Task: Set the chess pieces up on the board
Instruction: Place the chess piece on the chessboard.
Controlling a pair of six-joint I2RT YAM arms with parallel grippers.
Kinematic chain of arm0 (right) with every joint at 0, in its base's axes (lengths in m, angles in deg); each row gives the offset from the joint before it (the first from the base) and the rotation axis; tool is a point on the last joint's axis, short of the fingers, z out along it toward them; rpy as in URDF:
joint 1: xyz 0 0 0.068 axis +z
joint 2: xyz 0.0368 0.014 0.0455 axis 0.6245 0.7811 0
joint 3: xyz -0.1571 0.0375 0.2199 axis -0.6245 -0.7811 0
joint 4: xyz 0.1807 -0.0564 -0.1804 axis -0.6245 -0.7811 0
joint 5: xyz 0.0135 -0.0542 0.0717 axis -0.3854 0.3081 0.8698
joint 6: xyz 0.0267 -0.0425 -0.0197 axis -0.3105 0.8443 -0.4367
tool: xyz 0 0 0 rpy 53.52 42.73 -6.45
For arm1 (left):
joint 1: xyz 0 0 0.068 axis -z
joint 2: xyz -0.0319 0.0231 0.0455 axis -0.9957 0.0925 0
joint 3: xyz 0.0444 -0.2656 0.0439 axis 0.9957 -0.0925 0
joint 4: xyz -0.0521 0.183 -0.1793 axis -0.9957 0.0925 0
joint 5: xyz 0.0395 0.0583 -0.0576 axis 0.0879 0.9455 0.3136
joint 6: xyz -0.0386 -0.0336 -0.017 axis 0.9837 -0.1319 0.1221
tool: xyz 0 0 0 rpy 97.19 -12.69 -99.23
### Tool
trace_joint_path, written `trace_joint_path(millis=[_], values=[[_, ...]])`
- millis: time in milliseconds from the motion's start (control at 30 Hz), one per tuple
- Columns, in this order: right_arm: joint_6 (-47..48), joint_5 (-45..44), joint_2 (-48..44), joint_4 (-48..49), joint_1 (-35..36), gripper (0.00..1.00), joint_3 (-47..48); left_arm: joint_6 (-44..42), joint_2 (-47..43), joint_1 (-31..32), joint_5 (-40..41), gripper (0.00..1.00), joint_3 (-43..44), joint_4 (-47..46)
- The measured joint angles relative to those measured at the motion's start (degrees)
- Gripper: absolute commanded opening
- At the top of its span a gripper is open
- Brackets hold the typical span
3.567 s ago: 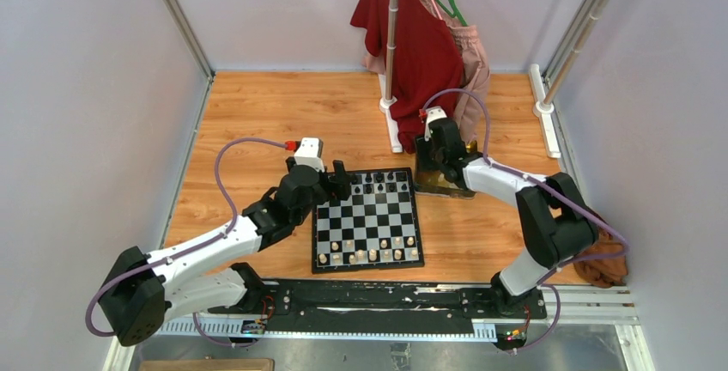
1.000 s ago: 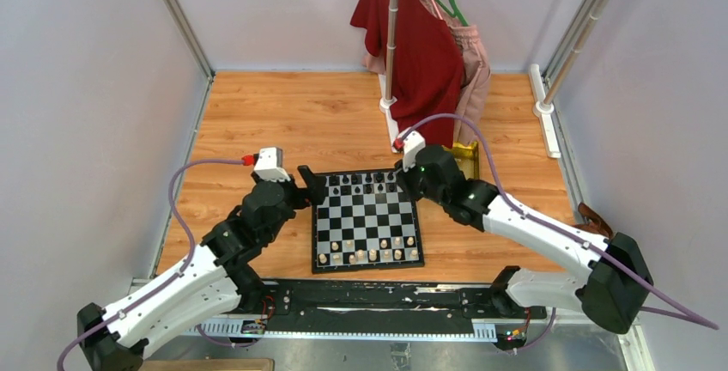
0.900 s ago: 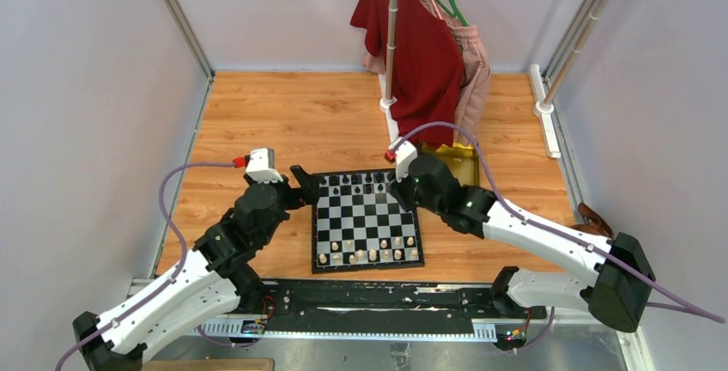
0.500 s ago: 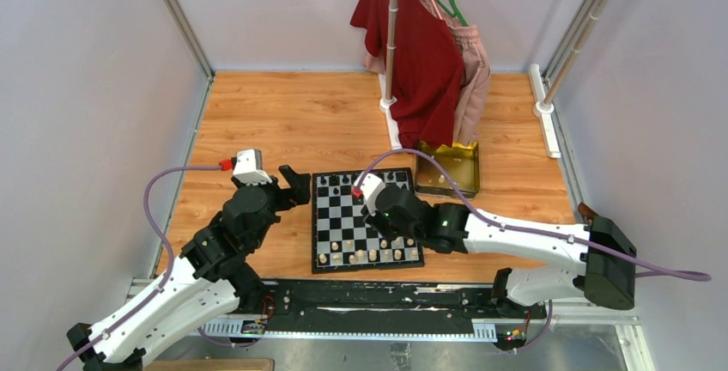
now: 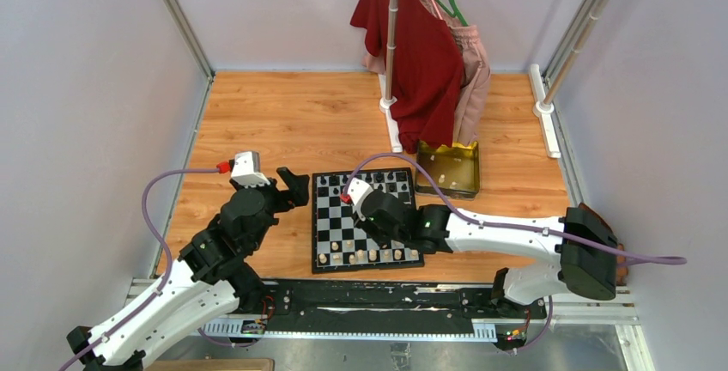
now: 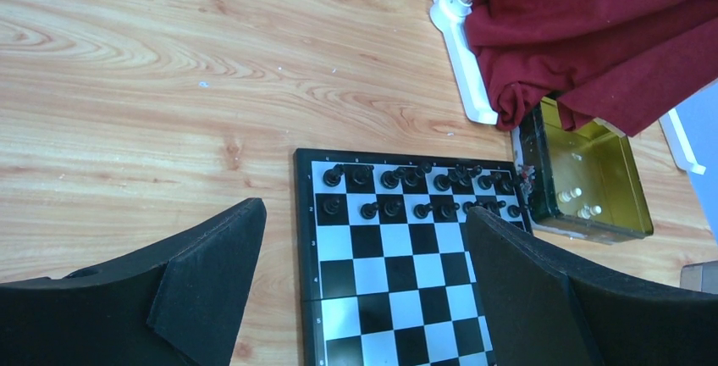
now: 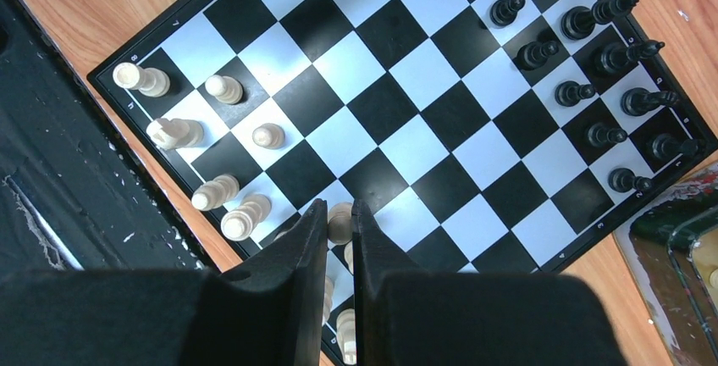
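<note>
**Left tool** (image 6: 364, 209): jaws spread wide, nothing between them. In the top view the left tool (image 5: 294, 186) hangs over the wooden table (image 5: 283, 113), just beside the far left corner of the chessboard (image 5: 330, 234).

**Right tool** (image 7: 339, 213): jaws drawn almost together, clamped on a single pale chessman (image 7: 339, 222). The arm reaches across the chessboard (image 7: 406, 146) from the right. The gripped piece is over the near half of the board, among the other pale chessmen (image 7: 169, 133). Whether its base touches a square cannot be told.

**Board state:**
- The black chessmen (image 6: 398, 180) occupy the two far ranks.
- Pale chessmen (image 5: 369, 255) stand along the near edge, with a few more in the rank ahead; only the rank ahead shows gaps.
- The centre squares are bare.

**Tin** (image 5: 462, 184): a yellow-gold square tin sits on the table just beside the far right corner of the board. Several pale pieces (image 6: 580, 201) lie inside it.
</note>
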Motion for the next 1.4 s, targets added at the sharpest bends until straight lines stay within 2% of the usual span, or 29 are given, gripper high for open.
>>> trace_joint_path(millis=[1067,1400], values=[[-2.9,0.6,3.7,8.9,0.0,0.0,-7.7,0.4,1.3,0.0,-0.1,0.94,-1.1,-0.7],[-2.9,0.6,4.0,9.3,0.0,0.08,-7.7,0.4,2.6,0.0,-0.3,0.94,-1.2,-1.7]])
